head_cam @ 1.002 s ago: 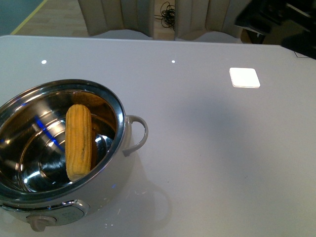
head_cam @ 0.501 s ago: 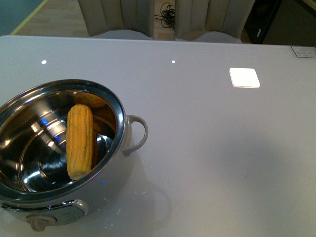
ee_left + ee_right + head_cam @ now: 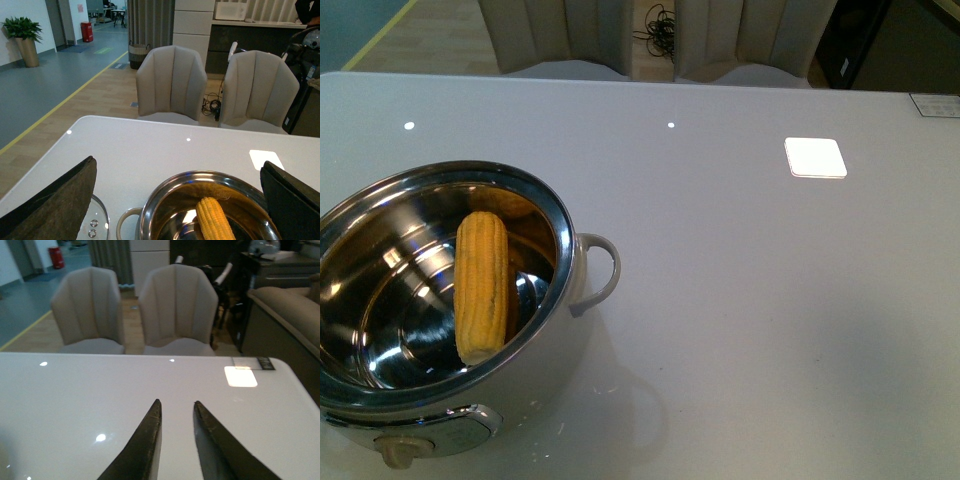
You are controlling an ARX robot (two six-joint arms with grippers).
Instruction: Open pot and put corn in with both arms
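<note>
The corn (image 3: 482,287), a ridged yellow cob, leans inside the uncovered pot (image 3: 535,375) against its mirror-bright steel wall, so the job looks done. Both arms hang back above the glossy white counter (image 3: 750,300): the left gripper (image 3: 177,200) has its jaws released wide, the right gripper (image 3: 176,440) holds nothing, narrowly parted. The glass lid (image 3: 95,225) lies flat just beside the pot's looped handle, out of the way.

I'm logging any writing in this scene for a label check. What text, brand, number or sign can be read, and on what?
None can be read.
Sticker at the table's far corner: dark print, too blurred.
Signs on the wall: too small.
Pot: no visible marking.
</note>
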